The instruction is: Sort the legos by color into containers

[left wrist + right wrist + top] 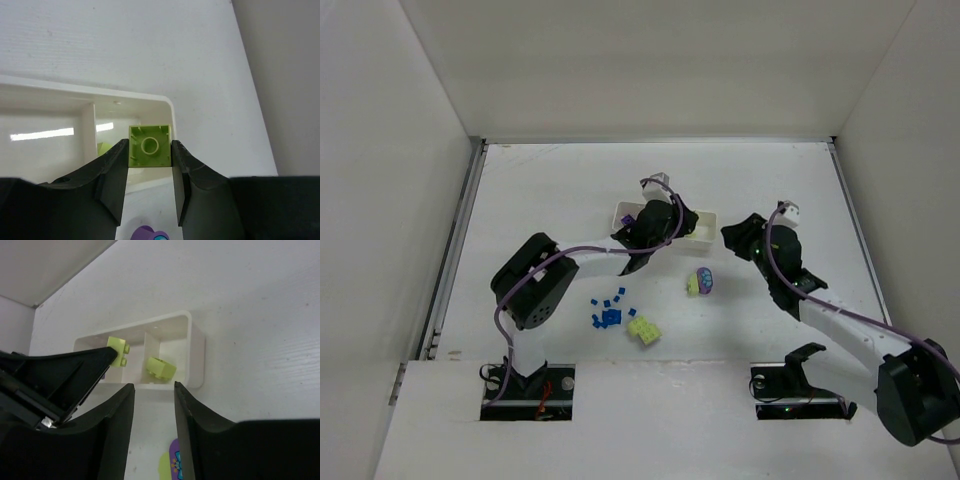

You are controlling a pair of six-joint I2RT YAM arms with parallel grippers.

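One yellow-green brick [149, 145] is clamped between the left gripper [149, 152] jaws, over an end compartment of the white tray [60, 85]. A second yellow-green brick [160, 368] lies inside. Blue legos [608, 312] sit loose on the table [540, 190]. The right gripper [154, 390] is near the tray, jaws apart and empty.
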